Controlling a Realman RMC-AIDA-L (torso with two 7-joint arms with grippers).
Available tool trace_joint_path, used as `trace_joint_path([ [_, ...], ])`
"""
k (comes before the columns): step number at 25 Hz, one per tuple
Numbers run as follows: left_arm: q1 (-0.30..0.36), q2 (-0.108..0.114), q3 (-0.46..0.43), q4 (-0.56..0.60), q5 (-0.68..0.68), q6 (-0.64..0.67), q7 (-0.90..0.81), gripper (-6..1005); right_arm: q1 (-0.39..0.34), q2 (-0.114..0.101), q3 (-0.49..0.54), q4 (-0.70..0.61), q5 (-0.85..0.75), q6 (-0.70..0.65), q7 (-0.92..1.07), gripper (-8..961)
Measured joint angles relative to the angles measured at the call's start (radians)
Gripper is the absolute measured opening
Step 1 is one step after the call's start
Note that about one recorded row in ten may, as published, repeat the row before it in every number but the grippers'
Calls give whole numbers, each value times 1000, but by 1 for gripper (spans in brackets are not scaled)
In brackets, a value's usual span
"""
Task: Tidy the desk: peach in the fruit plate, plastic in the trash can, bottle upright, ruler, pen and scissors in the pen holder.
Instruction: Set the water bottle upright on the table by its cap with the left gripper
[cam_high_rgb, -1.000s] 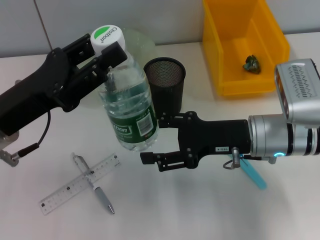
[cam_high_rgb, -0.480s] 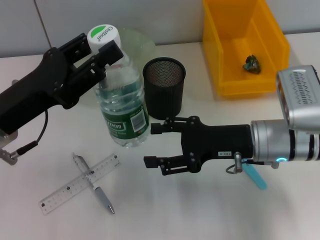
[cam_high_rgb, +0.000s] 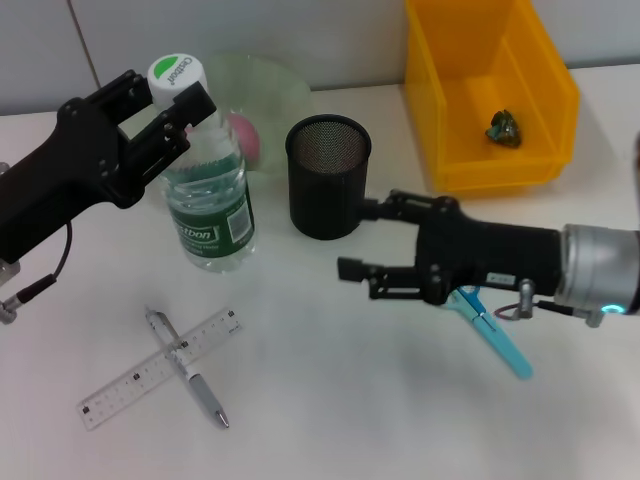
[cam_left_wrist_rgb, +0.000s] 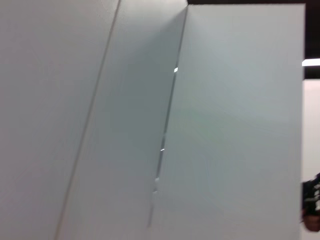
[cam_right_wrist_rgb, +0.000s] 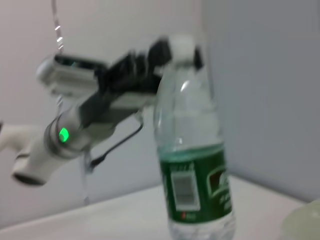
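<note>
Bottle (cam_high_rgb: 208, 205) upright on desk (cam_high_rgb: 330, 400), left of pen holder (cam_high_rgb: 328, 177); we see left gripper (cam_high_rgb: 185, 105) clamped on its cap. Right gripper (cam_high_rgb: 375, 240) near-right of holder, jaws wide, empty, over scissors (cam_high_rgb: 495, 335).

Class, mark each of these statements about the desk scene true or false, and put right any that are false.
1. The bottle stands upright, held at its neck by the left gripper. True.
2. The pen stands in the pen holder. False: it lies across the ruler on the desk.
3. The right gripper grips the scissors. False: it is open and holds nothing.
4. The peach lies in the fruit plate. True.
</note>
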Motion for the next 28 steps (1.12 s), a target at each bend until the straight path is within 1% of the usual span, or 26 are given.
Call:
trace_joint_path([
  [2, 5, -2, -3, -6, -2, -41, 38, 540, -15, 0, 56, -1, 0, -23, -11, 807],
  [5, 7, -3, -3, -8, -3, -57, 52, 542, -22, 0, 85, -2, 0, -38, -14, 807],
  [7, 8, -9, -11, -28, -16, -110, 104, 544, -29, 0, 116, -3, 3, -52, -15, 807],
  [9, 8, -9, -11, -28, -16, -110, 104, 546, -31, 0, 122, -3, 5, -55, -16, 807],
  [12, -4, -11, -13, -68, -63, -155, 149, 549, -33, 0, 131, -3, 9, -59, -17, 806],
  [16, -7, -13, -13, -77, -84, -203, 166, 553, -33, 0, 131, -3, 9, -60, -17, 806],
  [21, -20, -13, -11, -126, -120, -244, 218, 557, -33, 0, 132, -3, 13, -60, -17, 806],
  [22, -29, -14, -10, -144, -124, -255, 241, 558, -32, 0, 132, -4, 19, -60, -17, 806],
  [27, -40, -14, -10, -160, -125, -270, 269, 563, -28, 0, 133, -7, 21, -60, -17, 806],
  [28, -52, -16, -6, -181, -125, -279, 307, 564, -28, 0, 133, -7, 21, -60, -17, 806],
])
